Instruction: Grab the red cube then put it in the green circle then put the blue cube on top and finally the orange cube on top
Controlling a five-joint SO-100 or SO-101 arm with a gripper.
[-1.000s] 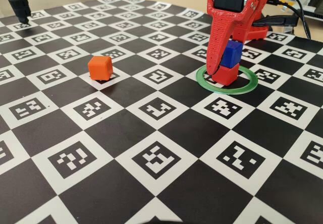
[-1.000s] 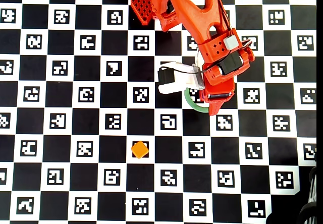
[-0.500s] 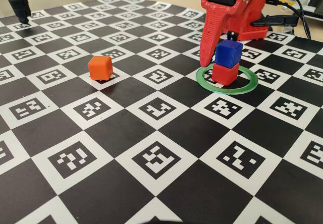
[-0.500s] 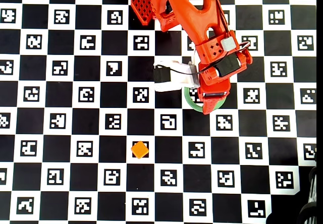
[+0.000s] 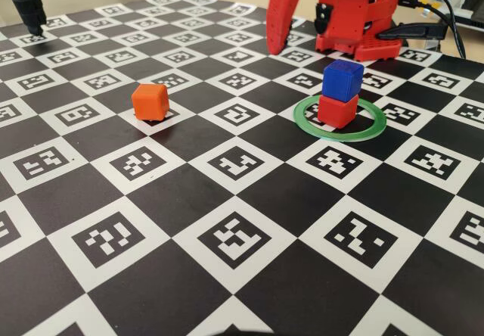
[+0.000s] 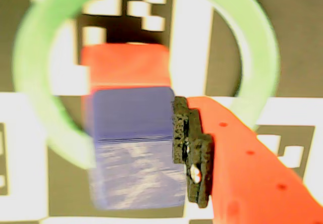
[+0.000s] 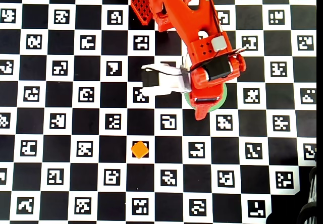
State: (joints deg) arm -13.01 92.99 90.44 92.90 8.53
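a checkerboard table (image 5: 227,290). the red gripper (image 5: 281,45) hangs above it, jaws apart, holding nothing. the green circle (image 5: 372,128) rings the red cube (image 5: 336,111), which carries the blue cube (image 5: 342,79). the orange cube (image 5: 150,101) sits well left.

Below my claw (image 6: 202,153), the blue cube (image 5: 342,79) sits on the red cube (image 5: 336,110) inside the green ring (image 5: 339,118); the orange cube (image 5: 150,101) lies well apart.
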